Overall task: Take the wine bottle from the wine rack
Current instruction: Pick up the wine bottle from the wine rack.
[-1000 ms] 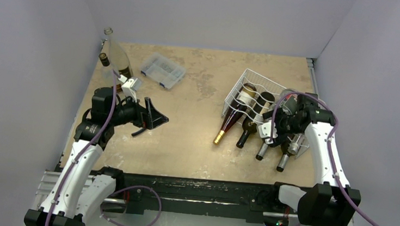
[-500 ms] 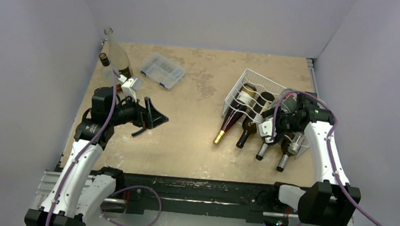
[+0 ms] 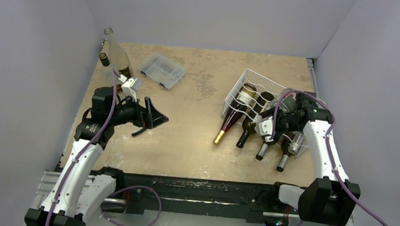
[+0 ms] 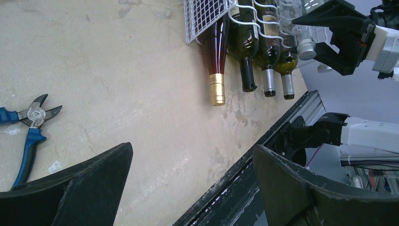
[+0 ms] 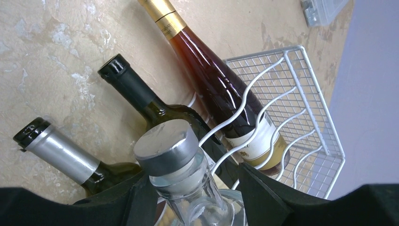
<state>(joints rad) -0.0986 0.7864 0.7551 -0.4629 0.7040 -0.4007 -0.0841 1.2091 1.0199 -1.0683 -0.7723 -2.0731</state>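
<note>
The white wire wine rack (image 3: 243,79) lies at the right of the table with several wine bottles in its cradles, necks pointing toward the near edge. A clear wine bottle with a silver cap (image 5: 165,147) lies on the upper row. My right gripper (image 5: 195,182) is open and straddles its neck. The left finger (image 5: 136,195) is against the glass, while the right finger (image 5: 263,188) stands a little off it. My left gripper (image 3: 153,117) hangs open and empty over the left half of the table, far from the rack.
A red bottle with gold foil (image 3: 228,123), a dark bottle (image 3: 247,129) and two silver-necked ones (image 3: 263,150) lie in the rack's lower row. Blue-handled pliers (image 4: 28,132) lie near my left gripper. A clear compartment box (image 3: 162,71) and standing bottles (image 3: 116,56) sit back left.
My right gripper's jaws have narrowed around the clear bottle's neck and the wrist has edged slightly left. The left arm has not moved.
</note>
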